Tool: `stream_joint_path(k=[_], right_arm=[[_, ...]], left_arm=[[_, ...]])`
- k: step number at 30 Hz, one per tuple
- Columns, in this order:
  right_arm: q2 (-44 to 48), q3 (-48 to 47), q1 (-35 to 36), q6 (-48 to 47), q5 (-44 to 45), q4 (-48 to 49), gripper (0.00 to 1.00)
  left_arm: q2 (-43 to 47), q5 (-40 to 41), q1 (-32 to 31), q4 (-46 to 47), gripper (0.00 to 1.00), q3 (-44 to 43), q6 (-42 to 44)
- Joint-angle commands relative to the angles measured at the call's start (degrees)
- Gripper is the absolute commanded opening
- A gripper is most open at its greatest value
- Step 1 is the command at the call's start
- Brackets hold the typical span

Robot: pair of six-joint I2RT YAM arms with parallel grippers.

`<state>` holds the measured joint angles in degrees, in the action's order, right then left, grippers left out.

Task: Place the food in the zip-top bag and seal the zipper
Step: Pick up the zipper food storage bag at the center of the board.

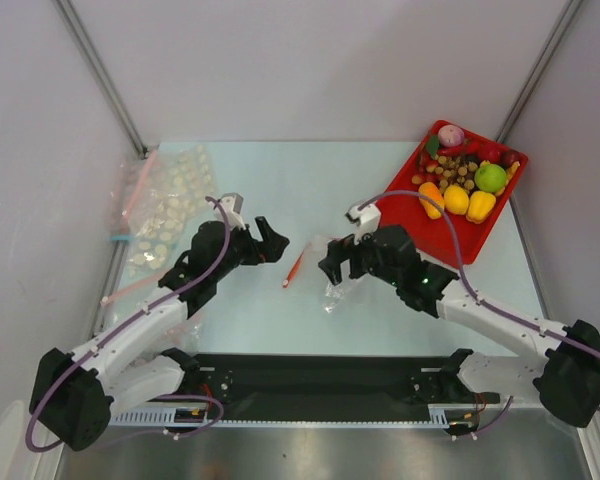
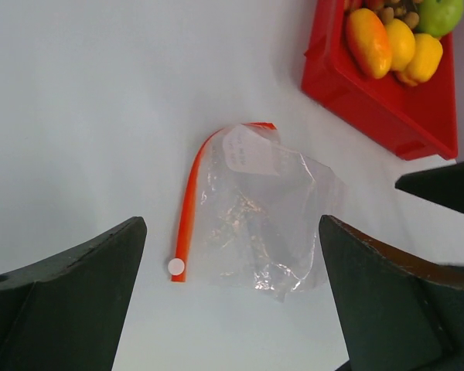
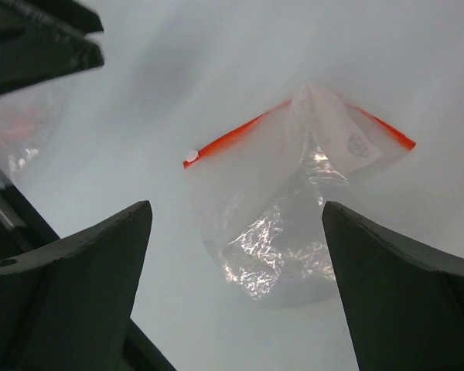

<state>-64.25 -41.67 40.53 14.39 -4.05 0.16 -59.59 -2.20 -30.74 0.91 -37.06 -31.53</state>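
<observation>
On the smooth table (image 2: 77, 116) lies a crinkled, glossy zip-top bag (image 2: 255, 224).

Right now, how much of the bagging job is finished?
Nothing done yet: the zip-top bag lies empty. Nothing in hand: left gripper and right gripper stand open, empty. Left: move all the food from the red tray, then seal the zipper.

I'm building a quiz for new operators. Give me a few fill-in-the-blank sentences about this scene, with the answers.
1. The food lies in a ___ tray.
2. The bag on the table is ___ inside.
3. The left gripper and right gripper are both ___.

Answers: red; empty; open.
</observation>
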Motion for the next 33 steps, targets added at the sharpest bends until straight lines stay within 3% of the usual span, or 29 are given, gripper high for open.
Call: stream_joint_path(k=[1, 7, 9, 10, 14, 21, 24, 26, 27, 28, 30, 33], right_arm=[[-1.75, -4.91, 10.57, -11.65, 14.9, -2.45, 0.97], [-10.19, -7.81, 18.78, -23.67, 19.24, -1.49, 0.94], [-14.05, -7.99, 22.12, -26.94, 23.46, -0.78, 0.92], [-15.8, -8.07, 23.18, -30.62, 27.74, -0.78, 0.85], [-23.72, -11.58, 25.82, -34.24, 35.07, -0.87, 0.81], [-33.39, -13.96, 28.9, -39.7, 41.84, -0.78, 0.83], [-37.87, -15.71, 28.64, -40.58, 48.67, 1.5, 0.83], [-40.68, -16.6, 28.46, -41.11, 50.54, 2.29, 0.71], [-41.13, -16.86, 28.46, -41.2, 51.33, 2.38, 0.57], [-41.22, -17.21, 28.72, -41.11, 51.51, 2.99, 0.23], [-38.51, -16.34, 29.07, -40.67, 50.21, 4.31, 0.02], [-28.51, -12.92, 28.99, -37.08, 43.73, 6.16, 0.0]], left_arm=[[4.65, 7.89, -0.11, -2.56, 1.0, 0.67, -1.51], [9.83, 14.94, 2.87, -5.21, 1.0, 3.65, -6.61], [11.16, 13.28, 6.63, -4.95, 1.0, 5.15, -9.24], [11.86, 11.97, 8.23, -4.69, 1.0, 6.81, -10.12], [13.8, 5.81, 14.56, -2.75, 1.0, 9.81, -12.85], [15.47, 5.89, 15.01, -3.28, 1.0, 9.9, -12.07], [15.82, 5.8, 15.01, -3.28, 1.0, 9.99, -11.8], [16.0, 5.63, 15.01, -3.11, 1.0, 9.99, -11.63], [15.91, 5.45, 15.01, -2.93, 1.0, 9.99, -11.54], [15.82, 5.27, 15.01, -2.84, 1.0, 9.99, -11.36], [15.47, 3.17, 15.01, -1.1, 1.0, 9.99, -10.4], [14.86, -2.8, 14.92, 3.12, 1.0, 10.25, -8.55]])
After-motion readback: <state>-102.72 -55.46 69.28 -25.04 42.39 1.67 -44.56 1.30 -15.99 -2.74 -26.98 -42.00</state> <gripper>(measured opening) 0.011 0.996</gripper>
